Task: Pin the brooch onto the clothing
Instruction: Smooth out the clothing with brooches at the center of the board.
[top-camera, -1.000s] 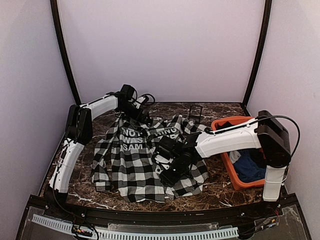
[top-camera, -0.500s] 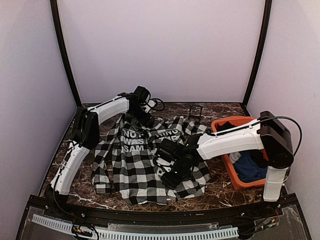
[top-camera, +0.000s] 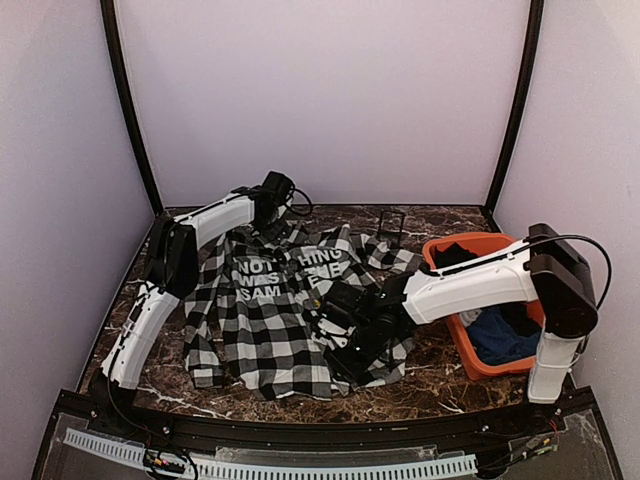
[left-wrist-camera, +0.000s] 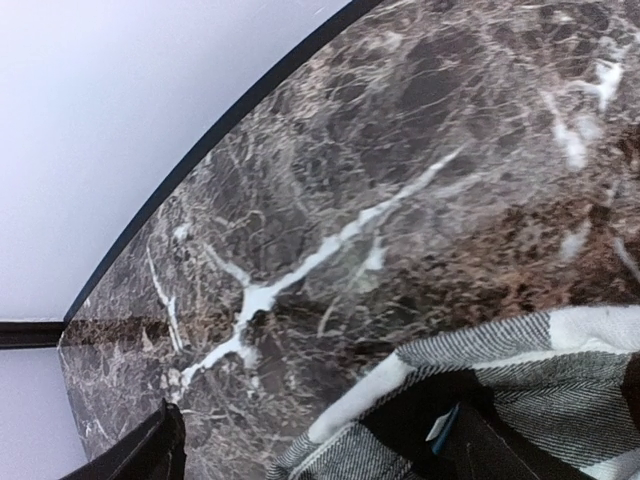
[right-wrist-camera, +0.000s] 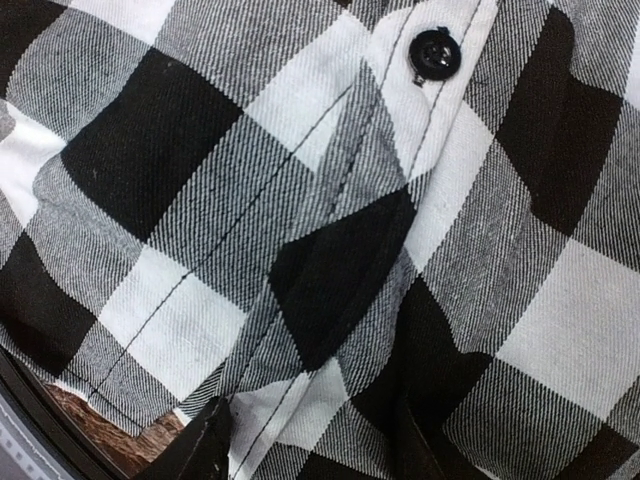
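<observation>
The clothing (top-camera: 262, 320), a black-and-white checked shirt with white lettering, lies spread on the marble table (top-camera: 440, 385). My left gripper (top-camera: 272, 215) hangs over the shirt's back edge. In the left wrist view it (left-wrist-camera: 330, 450) stands open, the collar (left-wrist-camera: 520, 380) lying loosely between its fingers. My right gripper (top-camera: 345, 352) rests on the shirt's right front part. In the right wrist view it (right-wrist-camera: 310, 440) is partly open around a raised fold of the checked cloth (right-wrist-camera: 200, 200), close to a black button (right-wrist-camera: 436, 52). The brooch is partly in view beside my right gripper.
An orange basket (top-camera: 465, 243) stands at the right with a dark blue garment (top-camera: 500, 335) in it. A small black wire stand (top-camera: 392, 225) is at the back, just beyond the shirt. Black frame posts (top-camera: 128, 110) rise at both back corners.
The right gripper has barely moved. The left gripper turned and shifted slightly left along the back edge, then settled over the collar.
</observation>
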